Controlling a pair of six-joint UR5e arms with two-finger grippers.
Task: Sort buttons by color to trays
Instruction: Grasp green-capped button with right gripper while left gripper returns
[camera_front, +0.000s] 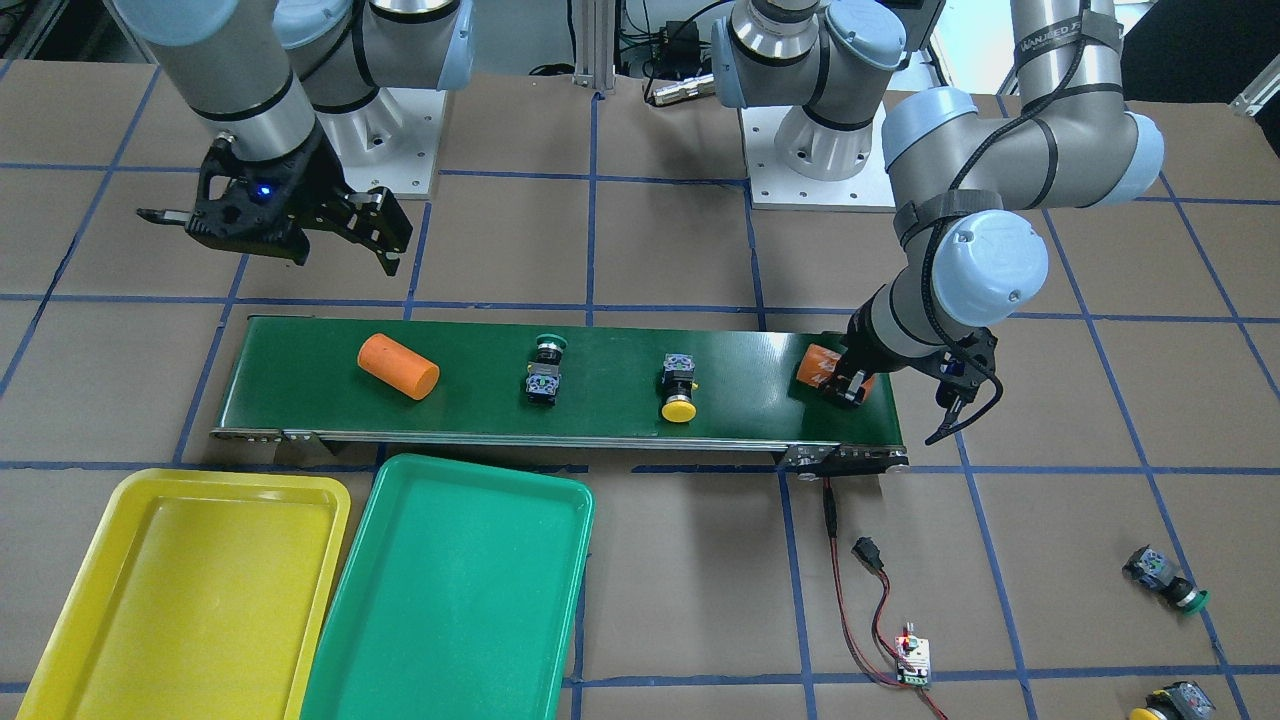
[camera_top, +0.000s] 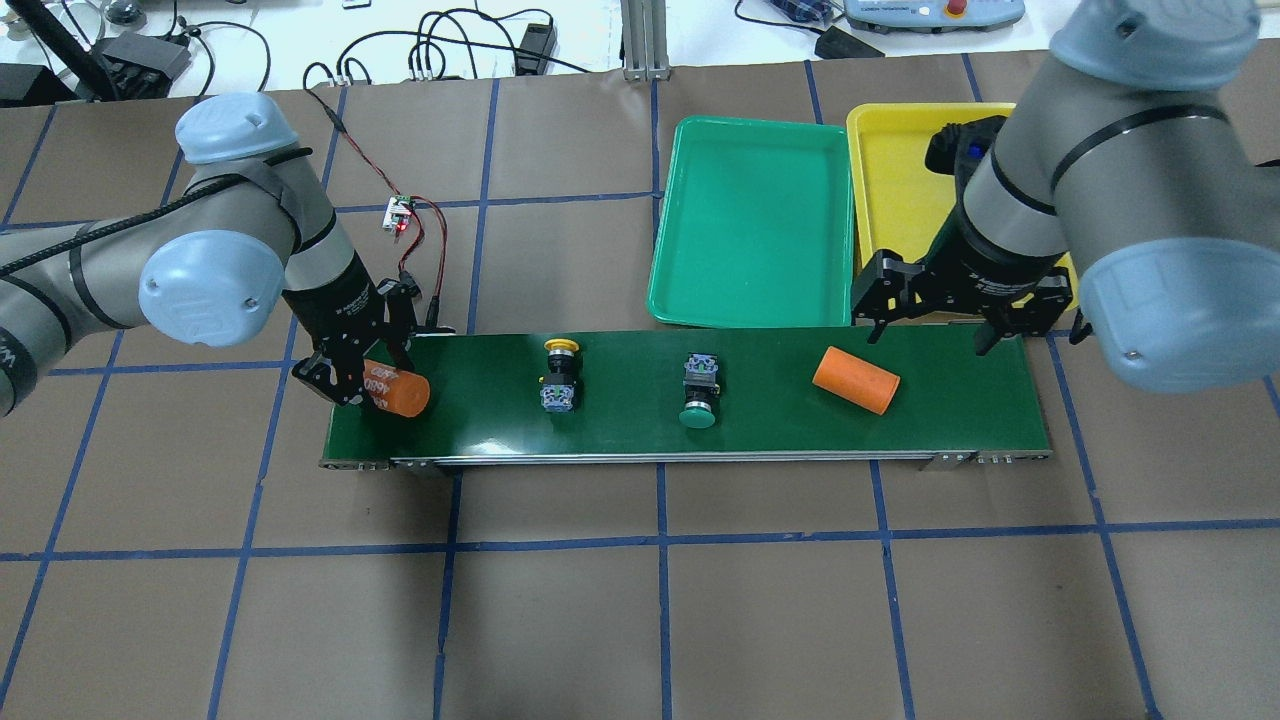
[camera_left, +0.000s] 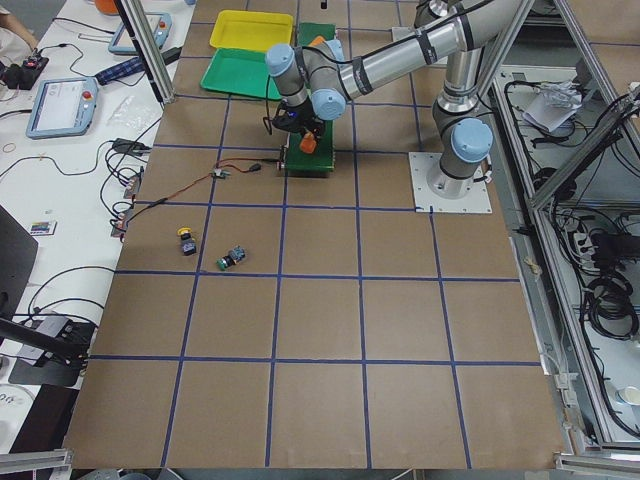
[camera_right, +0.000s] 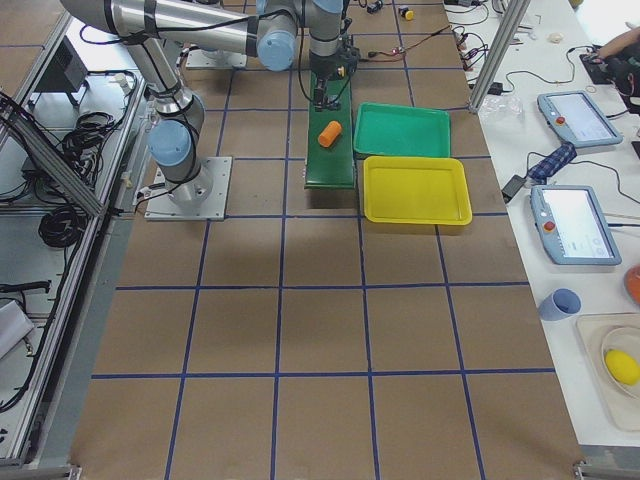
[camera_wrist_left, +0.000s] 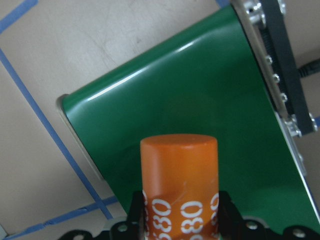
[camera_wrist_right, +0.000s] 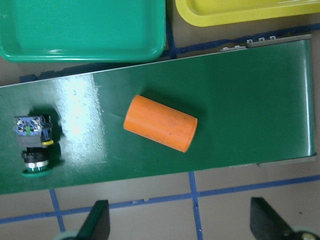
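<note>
Robotics lab: teach pendants (camera_right: 577, 224), aluminium framing (camera_right: 498, 52).

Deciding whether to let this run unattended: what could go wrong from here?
1. The left gripper is opening around an orange cylinder, not a button; it may get sorted like one.
2. Another cylinder lies on its side on the belt between the open right gripper and the green button; a reach could knock it rolling.
3. A green-capped button and a yellow-capped button lie on the table, off the belt; they may get skipped.
</note>
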